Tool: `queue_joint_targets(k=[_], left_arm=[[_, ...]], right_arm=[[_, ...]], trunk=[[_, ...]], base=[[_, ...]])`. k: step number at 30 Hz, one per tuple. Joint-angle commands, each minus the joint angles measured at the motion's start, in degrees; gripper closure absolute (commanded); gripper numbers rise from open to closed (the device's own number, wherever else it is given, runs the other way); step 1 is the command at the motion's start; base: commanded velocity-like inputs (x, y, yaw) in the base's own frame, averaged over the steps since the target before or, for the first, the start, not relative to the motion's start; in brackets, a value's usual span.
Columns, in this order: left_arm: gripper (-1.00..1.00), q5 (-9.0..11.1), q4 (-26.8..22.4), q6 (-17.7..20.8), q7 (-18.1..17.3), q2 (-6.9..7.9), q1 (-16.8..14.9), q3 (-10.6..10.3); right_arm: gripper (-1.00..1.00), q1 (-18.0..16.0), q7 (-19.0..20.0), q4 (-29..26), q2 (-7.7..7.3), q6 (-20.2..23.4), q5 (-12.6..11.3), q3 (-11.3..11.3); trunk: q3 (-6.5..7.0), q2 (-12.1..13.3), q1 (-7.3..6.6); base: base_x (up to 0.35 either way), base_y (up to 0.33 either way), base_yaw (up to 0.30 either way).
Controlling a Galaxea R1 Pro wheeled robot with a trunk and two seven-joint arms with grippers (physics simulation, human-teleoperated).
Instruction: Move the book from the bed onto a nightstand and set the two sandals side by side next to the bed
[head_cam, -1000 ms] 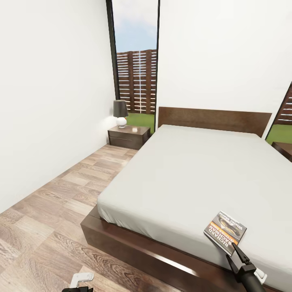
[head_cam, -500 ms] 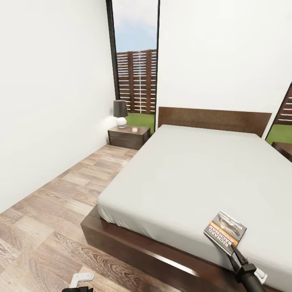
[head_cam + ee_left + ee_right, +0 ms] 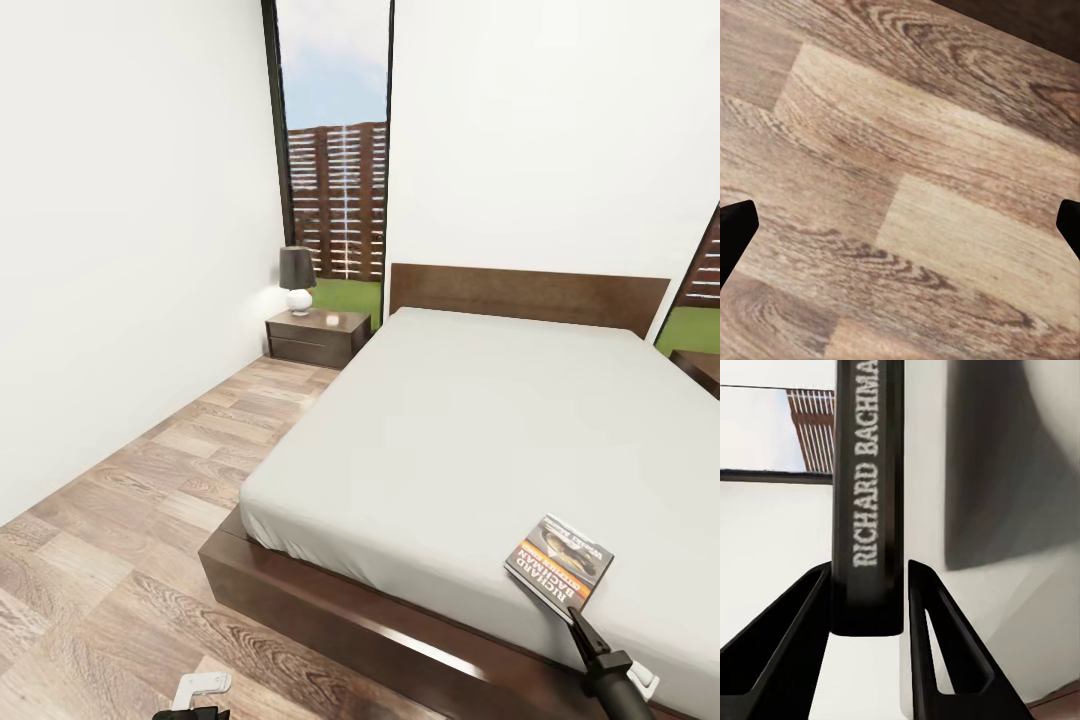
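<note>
The book (image 3: 560, 567), dark with an orange band, is at the near right corner of the bed (image 3: 470, 420), tilted a little off the pale mattress. My right gripper (image 3: 577, 617) holds its near edge. In the right wrist view the spine (image 3: 868, 495) lettered "RICHARD BACHMAN" stands between the two black fingers (image 3: 937, 637), and the gripper (image 3: 870, 574) is shut on it. My left gripper (image 3: 900, 225) is open, low over the wood floor. A dark brown nightstand (image 3: 318, 335) stands left of the headboard. The sandals are out of view.
A lamp (image 3: 297, 280) with a dark shade sits on the left nightstand. The corner of a second nightstand (image 3: 702, 368) shows at the right edge. Wood-plank floor (image 3: 150, 520) runs between the bed's left side and the white wall. A tall window (image 3: 335, 150) is behind.
The book has turned a little and shifted slightly right, its near edge rising off the mattress in my right gripper. The left arm has not moved.
</note>
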Motion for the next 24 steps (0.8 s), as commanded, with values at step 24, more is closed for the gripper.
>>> queue_joint_targets(k=[24], left_arm=[[-1.0,0.6,0.0,0.1,-0.1,0.03,0.0,-0.4]], right_arm=[[1.0,0.0,0.0,0.0,0.03,0.7,-0.3,0.2]], trunk=[[2.28,5.2,-2.87]], base=[[0.0,0.0,0.0]])
